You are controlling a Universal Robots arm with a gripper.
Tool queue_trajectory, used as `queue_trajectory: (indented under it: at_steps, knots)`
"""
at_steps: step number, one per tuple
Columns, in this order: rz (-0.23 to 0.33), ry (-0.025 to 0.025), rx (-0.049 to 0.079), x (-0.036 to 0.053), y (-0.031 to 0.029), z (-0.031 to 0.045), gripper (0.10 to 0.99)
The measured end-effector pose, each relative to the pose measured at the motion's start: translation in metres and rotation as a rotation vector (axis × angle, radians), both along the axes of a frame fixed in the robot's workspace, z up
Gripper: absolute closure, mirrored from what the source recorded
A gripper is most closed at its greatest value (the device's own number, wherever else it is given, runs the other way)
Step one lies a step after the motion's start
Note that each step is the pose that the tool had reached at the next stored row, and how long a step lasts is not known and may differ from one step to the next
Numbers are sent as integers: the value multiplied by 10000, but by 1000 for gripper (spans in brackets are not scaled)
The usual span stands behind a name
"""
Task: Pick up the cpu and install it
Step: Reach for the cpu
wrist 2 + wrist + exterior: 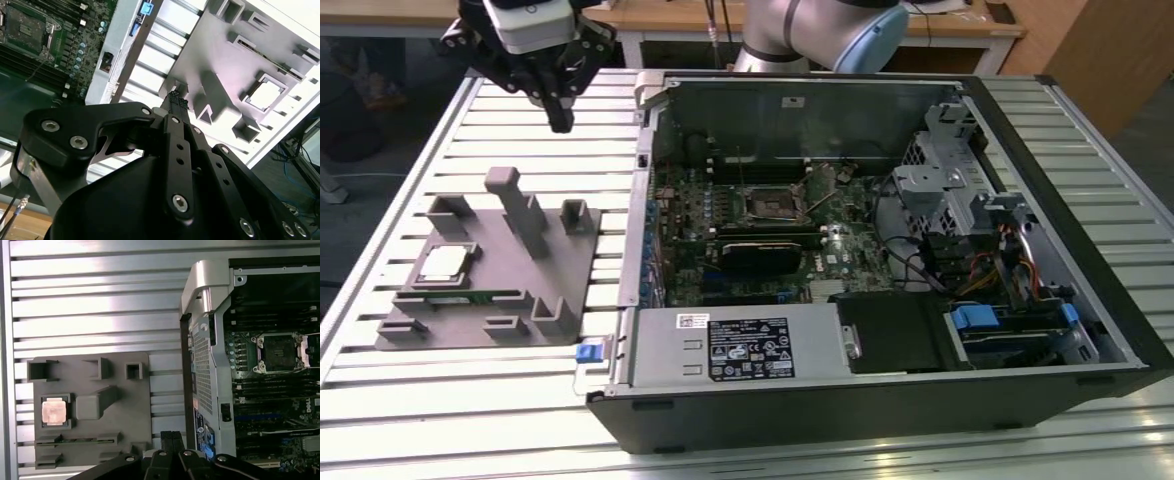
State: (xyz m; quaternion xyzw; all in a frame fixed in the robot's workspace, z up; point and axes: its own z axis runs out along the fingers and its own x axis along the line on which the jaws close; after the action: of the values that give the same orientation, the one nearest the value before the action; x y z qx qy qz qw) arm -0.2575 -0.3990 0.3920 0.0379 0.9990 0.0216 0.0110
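Silver sq. cpu (443,263) flat in grey holder tray (494,320) recess.

Live on my gripper (560,122): black all over, a matt finish with hard edges. Just behind the jaws, flat black links (176,150) fan backward, drilled with small round holes. Bright silver socket screws (180,202) pin them, one on the middle bar and more along the outer bars. The fingertips (175,100) are narrow, dark and ribbed. In the first wrist view the same black links and silver screw heads show right behind the tips. Further back from the jaws sits a boxy white block (534,22). Off to one side of the links there's a bare steel bracket (25,167) and a thin cable (17,205) with a metal plug. My arm (781,32) is silver-grey tube, with a pale blue cap (874,40) on its joint.
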Motion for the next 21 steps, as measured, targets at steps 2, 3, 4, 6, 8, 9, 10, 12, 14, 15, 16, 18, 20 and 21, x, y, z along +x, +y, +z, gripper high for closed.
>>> queue_trajectory:
  at_steps: [2, 3, 4, 6, 8, 9, 10, 12, 14, 15, 16, 18, 20, 21]
  knots:
    - [-1, -1, 1, -30, 0, -2, 980]
    - [-1, -1, 0, -45, 0, -3, 980]
    - [-1, 0, 1, -59, 0, -3, 980]
    - [-1, 0, 0, -84, 0, -4, 980]
    - [-2, 0, 0, -101, 0, -4, 980]
    - [-1, 0, 0, -109, 0, -4, 980]
    - [-1, 0, 0, -118, 0, -4, 980]
    - [-1, 0, 0, -141, 0, -4, 980]
    - [-1, 0, 0, -168, 0, -5, 980]
    - [-1, 0, 0, -182, 0, -5, 980]
    - [-1, 0, 0, -197, 0, -6, 980]
    - [-1, 0, 0, -227, -1, -7, 980]
    - [0, 0, 0, -259, -2, -8, 980]
    - [0, 0, 0, -274, -3, -8, 980]
